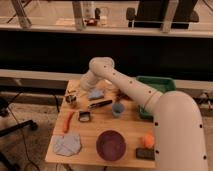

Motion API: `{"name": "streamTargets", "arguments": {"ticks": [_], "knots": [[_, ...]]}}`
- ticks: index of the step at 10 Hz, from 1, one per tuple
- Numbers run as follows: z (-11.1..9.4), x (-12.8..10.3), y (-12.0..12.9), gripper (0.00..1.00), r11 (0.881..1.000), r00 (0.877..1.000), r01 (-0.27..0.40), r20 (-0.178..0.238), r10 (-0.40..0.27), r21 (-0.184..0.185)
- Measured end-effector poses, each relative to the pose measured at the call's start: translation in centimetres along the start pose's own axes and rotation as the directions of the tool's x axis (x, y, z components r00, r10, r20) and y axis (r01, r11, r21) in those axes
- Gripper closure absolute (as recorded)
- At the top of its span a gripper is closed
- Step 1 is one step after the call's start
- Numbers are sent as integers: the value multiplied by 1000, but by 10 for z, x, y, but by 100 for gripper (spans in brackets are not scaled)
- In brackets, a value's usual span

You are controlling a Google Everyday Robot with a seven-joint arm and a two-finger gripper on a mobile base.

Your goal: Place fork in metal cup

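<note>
presently: wooden table, one white arm reaching across it from the right side toward the back left corner.

gripper sits low at the left end of the table, right over or against the metal cup. its state can't be read: whether it is apart, together, or clamped on something, cannot tell. the fork can't be picked out with certainty. a thin pale streak shows at the gripper just above the cup, too blurred to name.

metal cup: small, dull grey, dark inside, upright, near the table's back left edge.

other items on the table:
- blue-grey flat piece just right of the gripper, under the forearm.
- dark slim tool lying at a slant, between that piece and the light-blue cup.
- light-blue cup upright, mid-table, well apart from the metal cup.
- orange carrot-like stick along the left edge, in front of the metal cup.
- small dark-and-white object just beside the stick.
- grey-blue cloth at the front left corner.
- purple bowl at front centre.
- orange ball and a dark block at front right, partly behind the arm's base.
- green tray at back right, partly hidden by the arm.
</note>
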Motion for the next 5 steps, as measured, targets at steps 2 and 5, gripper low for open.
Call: {"name": "streamTargets", "arguments": {"ticks": [2,5], "knots": [[8,-13,-8,96,999,999,32,40,-33,16],[20,-24,-15,96,998,995,61,82,-63,25]]}}
